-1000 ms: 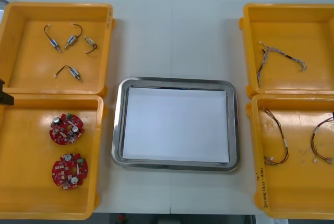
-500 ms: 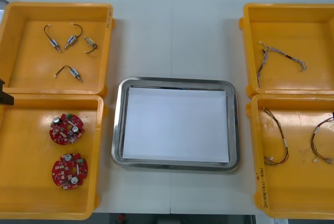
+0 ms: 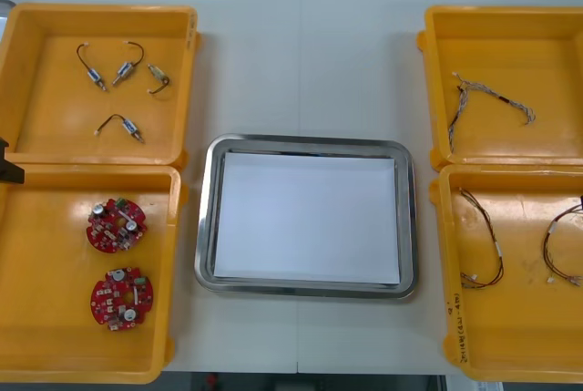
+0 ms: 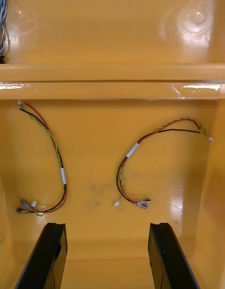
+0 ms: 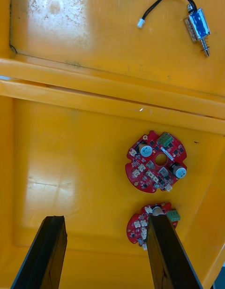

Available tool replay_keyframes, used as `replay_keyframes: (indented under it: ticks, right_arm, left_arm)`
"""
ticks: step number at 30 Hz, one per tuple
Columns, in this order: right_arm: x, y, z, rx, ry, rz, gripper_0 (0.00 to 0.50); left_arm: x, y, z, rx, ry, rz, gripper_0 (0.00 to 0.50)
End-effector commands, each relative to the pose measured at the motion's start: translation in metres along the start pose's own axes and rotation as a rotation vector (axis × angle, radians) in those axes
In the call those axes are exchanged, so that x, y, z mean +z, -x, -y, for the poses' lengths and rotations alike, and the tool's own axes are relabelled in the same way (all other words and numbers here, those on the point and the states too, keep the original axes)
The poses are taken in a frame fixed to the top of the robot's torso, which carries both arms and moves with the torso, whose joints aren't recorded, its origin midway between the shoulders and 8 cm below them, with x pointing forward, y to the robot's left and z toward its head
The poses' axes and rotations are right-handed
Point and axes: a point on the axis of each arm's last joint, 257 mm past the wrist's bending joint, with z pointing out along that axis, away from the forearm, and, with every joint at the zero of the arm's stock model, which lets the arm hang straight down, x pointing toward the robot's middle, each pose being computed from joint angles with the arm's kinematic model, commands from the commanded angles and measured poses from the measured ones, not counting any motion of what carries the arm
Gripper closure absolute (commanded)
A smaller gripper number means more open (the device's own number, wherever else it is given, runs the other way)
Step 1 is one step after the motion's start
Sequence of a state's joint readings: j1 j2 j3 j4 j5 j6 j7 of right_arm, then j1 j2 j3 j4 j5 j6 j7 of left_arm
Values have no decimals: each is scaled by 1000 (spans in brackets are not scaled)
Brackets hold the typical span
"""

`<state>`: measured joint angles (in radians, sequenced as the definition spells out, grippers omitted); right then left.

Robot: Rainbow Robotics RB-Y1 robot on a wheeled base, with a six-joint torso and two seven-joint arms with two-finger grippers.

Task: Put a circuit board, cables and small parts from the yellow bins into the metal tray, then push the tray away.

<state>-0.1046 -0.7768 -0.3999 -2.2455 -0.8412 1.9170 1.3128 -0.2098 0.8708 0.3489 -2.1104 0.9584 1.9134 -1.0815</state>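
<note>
Over the light table (image 3: 301,54), the left gripper (image 5: 105,218) is being held agape above a rigid, fragile-looking round red circuit board (image 5: 156,161), probably best pinched edgewise; the right gripper (image 4: 107,225) is being held agape above limp red and yellow cables (image 4: 132,150).

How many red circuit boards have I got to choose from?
2, both in the near-left yellow bin: the far circuit board in its far half, the near circuit board closer to the robot. None looks hidden.

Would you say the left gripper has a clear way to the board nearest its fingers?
Probably yes: the left gripper hangs open over the bin, and that board lies flat, uncovered, beside one finger.
</note>
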Motion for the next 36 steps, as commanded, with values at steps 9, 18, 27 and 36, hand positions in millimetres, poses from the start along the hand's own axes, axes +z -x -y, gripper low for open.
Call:
replay_keyframes:
  ticks: [9, 18, 27, 36]
  right_arm:
    - [-9, 2, 17, -16, -48, 6, 0]
    - [-9, 2, 17, -16, -48, 6, 0]
    - [-12, 3, 16, -26, -59, 16, 0]
    - [-7, -1, 26, 7, -80, 2, 0]
  left_arm:
    - [-17, 7, -13, 85, 43, 32, 0]
    - [-2, -11, -13, 24, 39, -22, 0]
    - [4, -18, -13, 42, 64, -48, 0]
    - [4, -20, -8, 70, 45, -56, 0]
